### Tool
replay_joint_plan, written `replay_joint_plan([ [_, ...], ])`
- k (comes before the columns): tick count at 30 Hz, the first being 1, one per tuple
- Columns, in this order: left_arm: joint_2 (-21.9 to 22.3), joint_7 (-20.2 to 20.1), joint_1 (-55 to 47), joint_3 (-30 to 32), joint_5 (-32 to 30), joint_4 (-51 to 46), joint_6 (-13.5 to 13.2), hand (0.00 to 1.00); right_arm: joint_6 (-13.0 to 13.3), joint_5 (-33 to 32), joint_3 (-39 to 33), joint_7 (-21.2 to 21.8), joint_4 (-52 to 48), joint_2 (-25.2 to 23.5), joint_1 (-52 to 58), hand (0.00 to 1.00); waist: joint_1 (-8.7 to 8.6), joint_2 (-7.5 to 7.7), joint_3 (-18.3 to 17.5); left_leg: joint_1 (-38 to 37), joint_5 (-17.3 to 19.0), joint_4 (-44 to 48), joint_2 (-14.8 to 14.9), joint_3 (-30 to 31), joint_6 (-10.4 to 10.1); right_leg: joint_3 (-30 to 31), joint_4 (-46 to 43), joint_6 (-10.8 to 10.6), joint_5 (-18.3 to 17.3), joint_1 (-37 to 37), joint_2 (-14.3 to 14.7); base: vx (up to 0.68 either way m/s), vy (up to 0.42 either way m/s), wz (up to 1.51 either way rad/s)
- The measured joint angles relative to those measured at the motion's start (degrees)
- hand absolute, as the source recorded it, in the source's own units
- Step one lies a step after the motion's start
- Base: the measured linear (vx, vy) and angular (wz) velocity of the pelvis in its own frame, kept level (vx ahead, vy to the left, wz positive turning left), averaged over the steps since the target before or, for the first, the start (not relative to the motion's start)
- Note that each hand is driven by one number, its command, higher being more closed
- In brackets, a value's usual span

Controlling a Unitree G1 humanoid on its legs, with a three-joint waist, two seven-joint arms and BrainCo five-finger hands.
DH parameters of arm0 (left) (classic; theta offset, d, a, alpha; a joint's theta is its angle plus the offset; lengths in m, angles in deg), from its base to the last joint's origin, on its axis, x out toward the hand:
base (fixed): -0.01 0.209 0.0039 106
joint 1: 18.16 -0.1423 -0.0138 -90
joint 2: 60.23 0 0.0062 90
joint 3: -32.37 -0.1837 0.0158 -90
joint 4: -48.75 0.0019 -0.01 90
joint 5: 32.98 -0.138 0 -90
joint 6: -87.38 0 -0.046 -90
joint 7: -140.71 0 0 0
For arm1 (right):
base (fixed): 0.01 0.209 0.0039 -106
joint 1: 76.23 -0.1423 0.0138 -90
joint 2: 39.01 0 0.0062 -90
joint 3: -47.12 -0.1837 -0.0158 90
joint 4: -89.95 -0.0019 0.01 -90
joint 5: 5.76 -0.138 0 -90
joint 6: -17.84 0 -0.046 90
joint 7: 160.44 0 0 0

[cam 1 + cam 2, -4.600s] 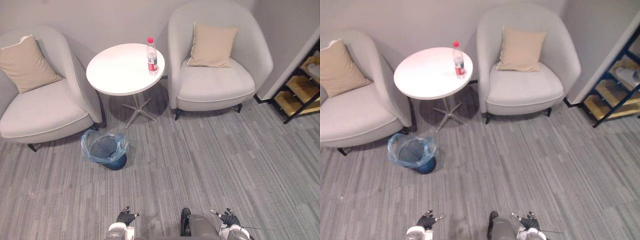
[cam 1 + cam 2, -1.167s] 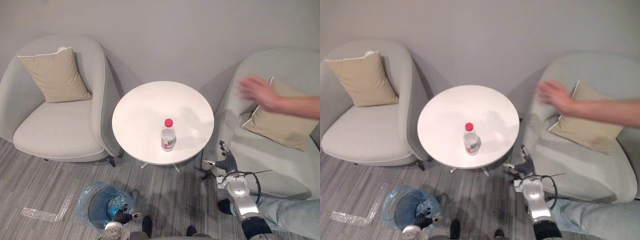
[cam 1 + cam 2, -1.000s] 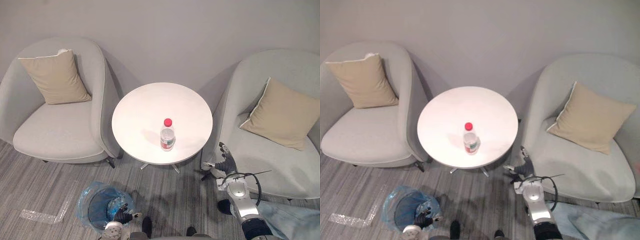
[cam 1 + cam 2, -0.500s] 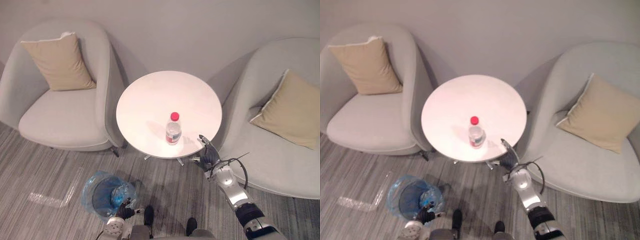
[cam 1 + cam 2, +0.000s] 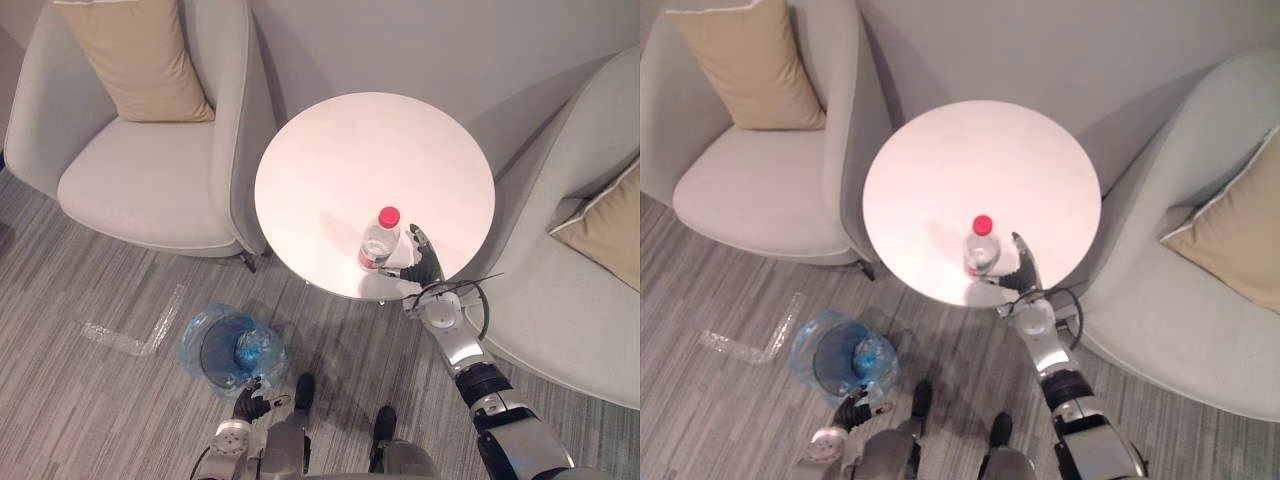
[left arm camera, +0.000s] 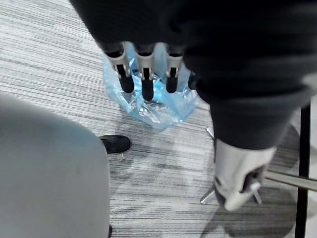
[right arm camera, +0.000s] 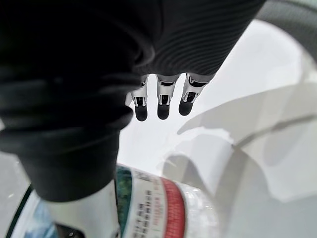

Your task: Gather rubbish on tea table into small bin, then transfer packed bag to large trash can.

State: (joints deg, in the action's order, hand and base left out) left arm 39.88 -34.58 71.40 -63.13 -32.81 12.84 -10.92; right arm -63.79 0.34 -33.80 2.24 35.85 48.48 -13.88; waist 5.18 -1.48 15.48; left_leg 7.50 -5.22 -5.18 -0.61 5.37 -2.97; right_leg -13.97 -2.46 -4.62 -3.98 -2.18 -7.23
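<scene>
stage: early. by my reading nothing has been lifted off the tea table yet. binning, packing the bag and carrying it to the large trash can are all left.

- bottle (image 5: 378, 240): one, clear plastic, red cap, upright on the tea table (image 5: 330, 150). it stands just beside the right hand (image 5: 424, 268), on its palm side; contact cannot be told.
- right hand: fingers straight and side by side, reaching past the bottle over the tabletop, not closed round anything.
- small bin (image 5: 228, 345): one, dark, lined with a blue bag, on the floor just ahead of the left hand (image 5: 250, 402). something pale blue lies crumpled inside; liner or rubbish cannot be told.
- left hand: hangs low, fingers (image 6: 143, 74) straight and relaxed, holding nothing.
- armchairs: two, grey. one armchair (image 5: 570, 300) is at the back of the right hand, the other (image 5: 150, 180) well beyond the bottle from it.
- cushions: two, tan, one per chair; the nearer cushion (image 5: 605, 225) lies past the right hand's back.
- rubbish counted on the table: one piece, the bottle.
</scene>
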Motion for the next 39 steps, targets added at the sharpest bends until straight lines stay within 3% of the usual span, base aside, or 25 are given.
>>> replay_joint_plan([
  [4, 0.13, -0.02, 0.27, -0.09, 0.05, -0.76, -0.04, 0.00, 0.00, -1.82, 0.07, 0.01, 0.88, -0.04, -2.48, 0.00, 1.01, -0.08, 0.74, 0.38, 0.00, 0.32, -0.03, 0.15, 0.00, 0.02, -0.42, 0.00, 0.00, -0.17, -0.03, 0.00, 0.002, 0.05],
  [5, 0.14, -0.03, 0.48, -0.10, 0.08, -0.94, -0.07, 0.00, -0.02, -2.25, 0.12, 0.25, 1.29, -0.05, -3.58, 1.00, 1.23, -0.11, 1.22, 0.40, -0.01, 0.36, -0.05, 0.21, -0.02, 0.01, -0.47, 0.00, -0.01, -0.17, -0.04, 0.00, 0.000, 0.00],
  [22, 0.11, 0.04, 0.79, -0.65, -0.10, -1.20, 0.01, 0.00, -0.49, -4.02, 2.32, 1.85, 1.71, 0.23, -6.43, 1.00, 1.56, -0.33, 1.70, 0.45, -0.21, 0.32, -0.07, 1.44, -0.12, -0.24, -0.57, 0.21, -0.15, 0.08, -0.04, -0.01, -0.004, 0.02],
  [32, -0.21, -0.53, 0.77, -0.23, -3.52, -0.69, 1.29, 0.00, 0.17, -3.71, 2.21, 5.93, -19.64, 0.99, 12.07, 1.00, -0.20, 0.33, 1.28, -2.86, 0.03, 0.17, 0.03, -1.31, 0.06, 4.02, -1.39, -0.08, -0.25, 1.71, -0.61, -0.02, 0.003, -0.13],
  [39, -1.22, -1.46, 0.62, -0.24, -5.64, 3.10, 2.47, 0.00, 0.67, -0.92, 2.30, 8.97, -27.75, -1.95, 26.42, 1.00, -2.41, 2.64, -3.15, -5.50, 0.11, -0.63, 0.07, -5.95, 0.00, 8.81, -1.24, -1.08, -0.91, 1.43, -0.61, -0.06, -0.001, -0.35],
])
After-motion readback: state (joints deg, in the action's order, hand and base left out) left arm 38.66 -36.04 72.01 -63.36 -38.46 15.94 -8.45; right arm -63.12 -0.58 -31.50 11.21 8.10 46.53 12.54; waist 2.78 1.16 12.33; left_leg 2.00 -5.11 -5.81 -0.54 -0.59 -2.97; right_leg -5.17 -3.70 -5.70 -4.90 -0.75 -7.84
